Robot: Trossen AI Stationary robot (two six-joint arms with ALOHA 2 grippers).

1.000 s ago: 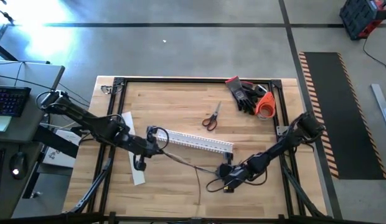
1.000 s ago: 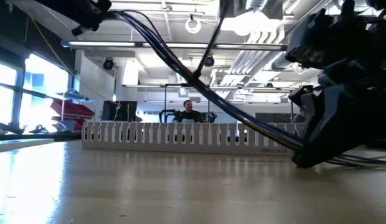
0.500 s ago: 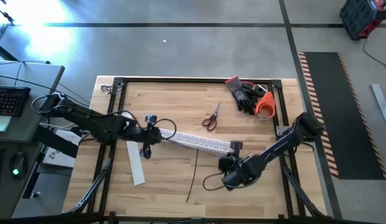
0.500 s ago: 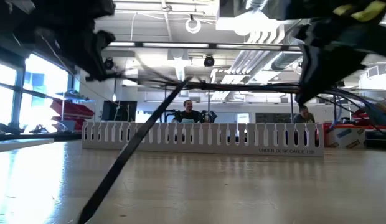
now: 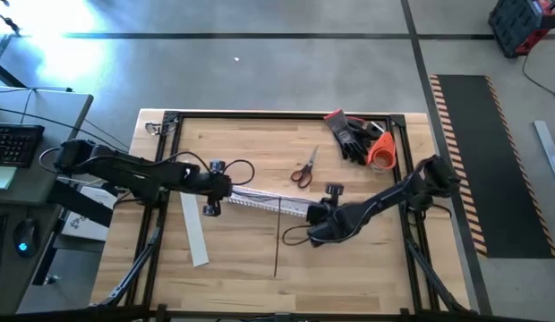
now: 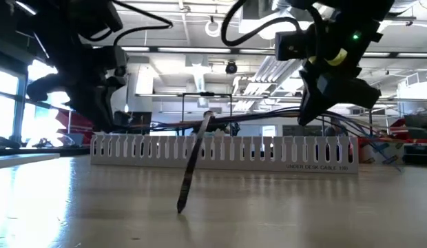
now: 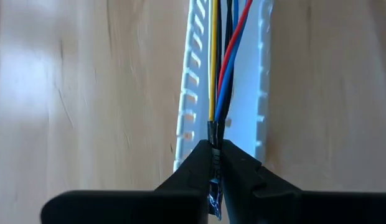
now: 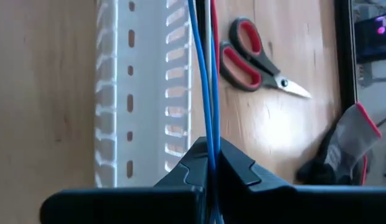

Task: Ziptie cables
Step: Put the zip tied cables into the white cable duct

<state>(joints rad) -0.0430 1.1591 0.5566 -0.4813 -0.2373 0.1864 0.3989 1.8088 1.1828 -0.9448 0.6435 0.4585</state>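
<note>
Since a second ago the left arm has lowered its end of the cables [image 5: 260, 195] and the right arm has lifted its end, bringing them to a line directly above the white slotted duct [image 5: 260, 202], and the sagging slack has been pulled nearly straight.

The cables now run taut from 9 to 3 o'clock across the table's middle, hanging just over the duct's channel, with one thin dark strand [image 6: 193, 165] dropping from mid-span until its tip touches the wood. The left gripper [image 7: 216, 163] is pressed together on the bound end of the bundle at the duct's 9 o'clock end; the right gripper [image 8: 208, 163] is clamped on the wires at the 3 o'clock end.

To do this step well, I judge both arms should lower together and level, keeping the tension, so every wire drops between the two comb walls rather than snagging on a tooth. The hanging strand needs gathering in first.

Scissors [image 5: 303, 169] lie at 12 o'clock, gloves [image 5: 351, 136] at 1 o'clock, and a flat white strip [image 5: 193, 228] at 8 o'clock.
</note>
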